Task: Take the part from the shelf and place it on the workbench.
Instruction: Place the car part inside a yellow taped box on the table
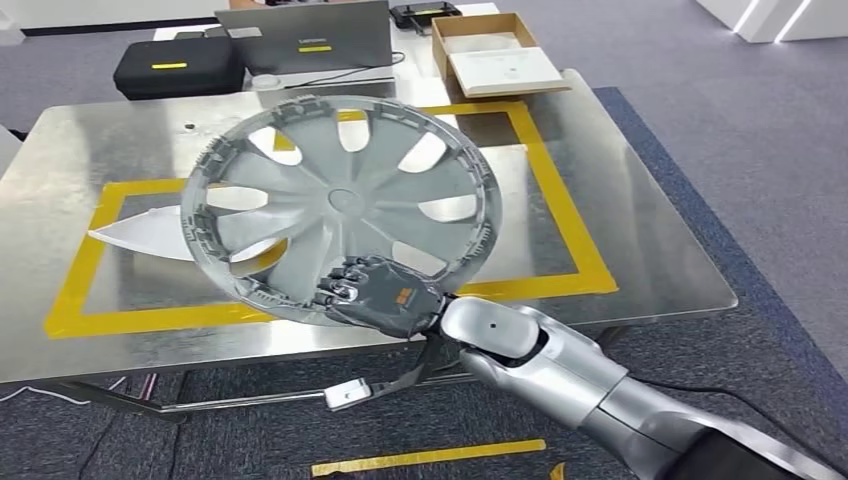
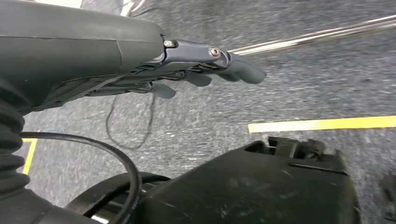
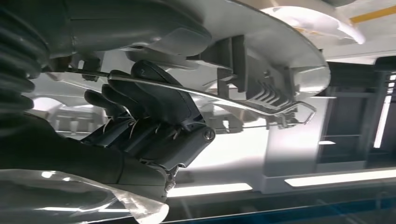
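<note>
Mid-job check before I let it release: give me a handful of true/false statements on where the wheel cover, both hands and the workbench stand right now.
1. The right hand grips the wheel cover at its near rim. True.
2. The wheel cover lies flat inside the yellow tape rectangle. False: it is tilted up, held over the workbench, its far edge raised.
3. The left hand is helping to hold the wheel cover. False: it holds nothing and hangs over the grey carpet.
4. A white part lies on the workbench behind the wheel cover. True.
5. The cardboard box sits inside the taped rectangle. False: it stands beyond the workbench's far edge.
</note>
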